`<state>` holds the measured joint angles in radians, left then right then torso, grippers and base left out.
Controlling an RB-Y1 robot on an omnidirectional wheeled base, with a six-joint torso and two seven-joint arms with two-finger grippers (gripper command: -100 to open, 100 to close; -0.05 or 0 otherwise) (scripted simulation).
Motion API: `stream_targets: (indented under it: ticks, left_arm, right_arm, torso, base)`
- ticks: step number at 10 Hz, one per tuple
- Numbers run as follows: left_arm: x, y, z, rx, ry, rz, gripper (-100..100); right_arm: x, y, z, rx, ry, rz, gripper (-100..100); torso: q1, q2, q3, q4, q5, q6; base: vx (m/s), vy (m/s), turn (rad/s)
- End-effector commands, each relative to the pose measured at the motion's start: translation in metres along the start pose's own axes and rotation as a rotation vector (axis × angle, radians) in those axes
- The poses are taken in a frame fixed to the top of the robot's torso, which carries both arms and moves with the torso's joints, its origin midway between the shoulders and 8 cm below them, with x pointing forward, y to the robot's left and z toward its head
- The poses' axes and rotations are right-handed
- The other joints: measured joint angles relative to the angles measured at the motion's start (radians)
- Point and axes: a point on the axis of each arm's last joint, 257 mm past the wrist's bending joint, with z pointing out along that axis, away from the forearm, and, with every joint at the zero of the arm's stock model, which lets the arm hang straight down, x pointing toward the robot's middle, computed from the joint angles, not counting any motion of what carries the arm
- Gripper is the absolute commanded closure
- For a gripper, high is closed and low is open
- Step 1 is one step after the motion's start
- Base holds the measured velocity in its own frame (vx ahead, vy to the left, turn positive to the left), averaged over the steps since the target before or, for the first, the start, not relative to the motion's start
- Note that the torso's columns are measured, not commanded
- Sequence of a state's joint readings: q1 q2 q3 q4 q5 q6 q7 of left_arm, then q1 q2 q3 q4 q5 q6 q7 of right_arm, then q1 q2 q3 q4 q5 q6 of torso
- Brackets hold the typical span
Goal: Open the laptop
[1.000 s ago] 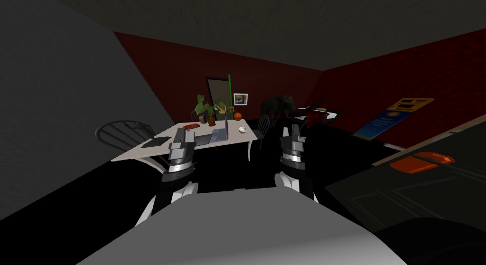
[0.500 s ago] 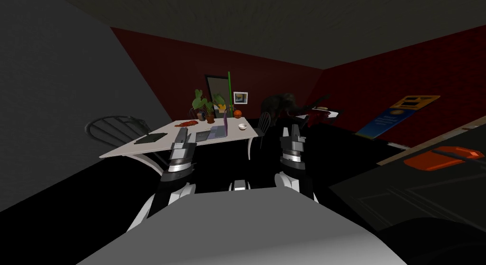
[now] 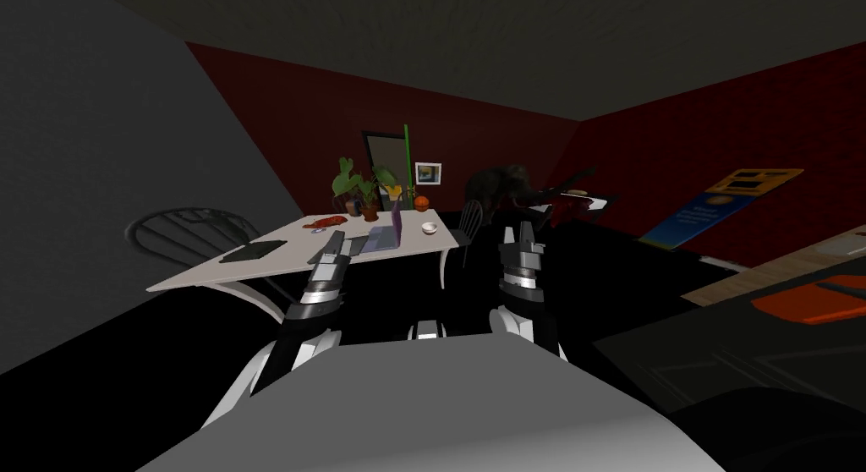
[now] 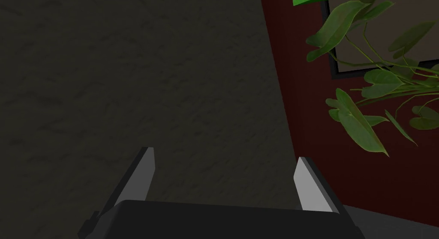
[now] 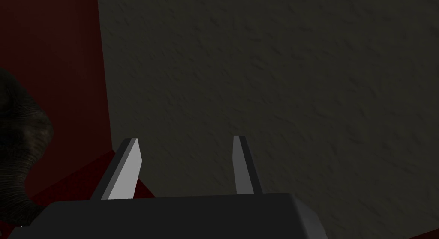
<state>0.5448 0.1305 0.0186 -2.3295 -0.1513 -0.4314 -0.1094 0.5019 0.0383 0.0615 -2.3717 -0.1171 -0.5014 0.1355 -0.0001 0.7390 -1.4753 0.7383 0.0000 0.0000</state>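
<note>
Plants [image 3: 359, 188] crowd behind laptop [image 3: 386, 233], bowl [image 3: 430, 229] near its side, chair [image 3: 182, 230] flanks table [image 3: 283, 237]

- Tabletop [image 3: 287, 238]: white, smooth, matt; material not discernible.
- Laptop [image 3: 382, 236]: grey base and violet lid, both smooth and flat-finished, no gloss.
- Dark pad [image 3: 249, 253] on the tabletop: flat, matt.
- Left fingers [image 4: 143, 174] and right fingers [image 5: 128, 168]: light grey, smooth, matt blades on dark matt bodies.
- Plant leaves [image 4: 356, 120]: green, smooth, faintly waxy, with visible veins.
- Grey wall [image 3: 101, 196] and ceiling [image 3: 507, 44]: rough, stippled, plaster-like grain, matt.
- Red wall [image 3: 321, 128]: matt, finely grained.
- Chair [image 3: 182, 230]: thin dark bars, material unclear.
- Floor strip [image 3: 761, 281]: pale, wood-toned.
</note>
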Motion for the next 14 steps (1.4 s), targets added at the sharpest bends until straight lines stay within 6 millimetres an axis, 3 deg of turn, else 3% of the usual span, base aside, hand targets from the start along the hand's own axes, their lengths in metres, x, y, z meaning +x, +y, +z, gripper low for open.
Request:
stream_targets:
  ticks: [1, 14]
  left_arm:
    - [-0.001, 0.025, -0.004, -0.079, 0.020, 0.061, -100]
    - [-0.019, 0.107, -0.027, -0.347, 0.099, 0.290, -100]
  right_arm:
    - [0.000, 0.000, 0.000, 0.000, 0.000, 0.000, 0]
    - [0.000, 0.000, 0.000, 0.000, 0.000, 0.000, 0]
  torso:
    - [0.000, -0.003, -0.002, -0.001, 0.000, 0.000]
    - [0.002, 0.001, 0.000, 0.000, 0.000, 0.000]
  base:
    - [0.179, -0.071, 0.011]
    - [0.105, -0.068, 0.007]
